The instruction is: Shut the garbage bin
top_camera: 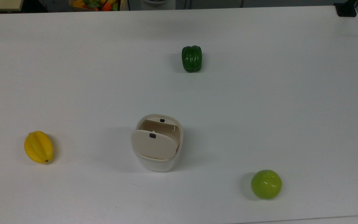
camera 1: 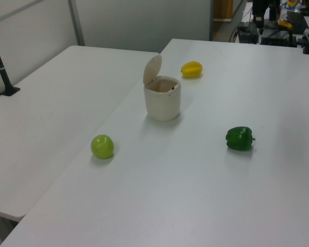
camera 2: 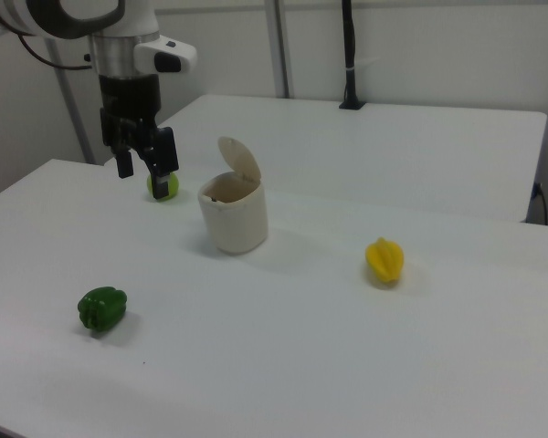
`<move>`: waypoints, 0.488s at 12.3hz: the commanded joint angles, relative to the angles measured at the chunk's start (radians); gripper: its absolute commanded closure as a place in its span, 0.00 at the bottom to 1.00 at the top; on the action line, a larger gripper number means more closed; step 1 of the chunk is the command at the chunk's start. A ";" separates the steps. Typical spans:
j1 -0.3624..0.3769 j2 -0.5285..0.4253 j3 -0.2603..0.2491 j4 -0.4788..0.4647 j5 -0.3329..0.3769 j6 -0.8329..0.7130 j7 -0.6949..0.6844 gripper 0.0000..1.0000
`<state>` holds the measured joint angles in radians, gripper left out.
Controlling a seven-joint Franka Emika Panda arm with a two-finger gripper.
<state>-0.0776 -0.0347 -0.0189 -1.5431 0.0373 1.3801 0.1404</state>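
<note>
The garbage bin (top_camera: 158,164) is a cream-white tub standing near the middle of the white table (top_camera: 259,109). Its beige lid (top_camera: 152,145) is raised on its hinge, so the inside shows. A small black latch button sits on the lid. In the left view the garbage bin (camera 1: 162,103) has its lid (camera 1: 152,69) standing nearly upright. In the right view my gripper (camera 2: 144,178) hangs open in the air to the left of the garbage bin (camera 2: 235,224). It holds nothing and is well apart from the lid (camera 2: 240,161).
A green bell pepper (top_camera: 191,58), a yellow star fruit (top_camera: 38,147) and a green apple (top_camera: 266,184) lie scattered on the table. In the right view the apple (camera 2: 162,186) sits just behind my gripper. A second white table (camera 1: 51,103) adjoins this one.
</note>
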 commanded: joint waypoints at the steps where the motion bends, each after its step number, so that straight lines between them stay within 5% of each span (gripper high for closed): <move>1: 0.009 0.001 -0.001 -0.005 0.062 0.013 -0.010 0.00; 6: 0.010 0.004 0.002 -0.006 0.075 0.062 -0.004 0.00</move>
<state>-0.0728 -0.0265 -0.0145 -1.5432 0.0915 1.4200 0.1404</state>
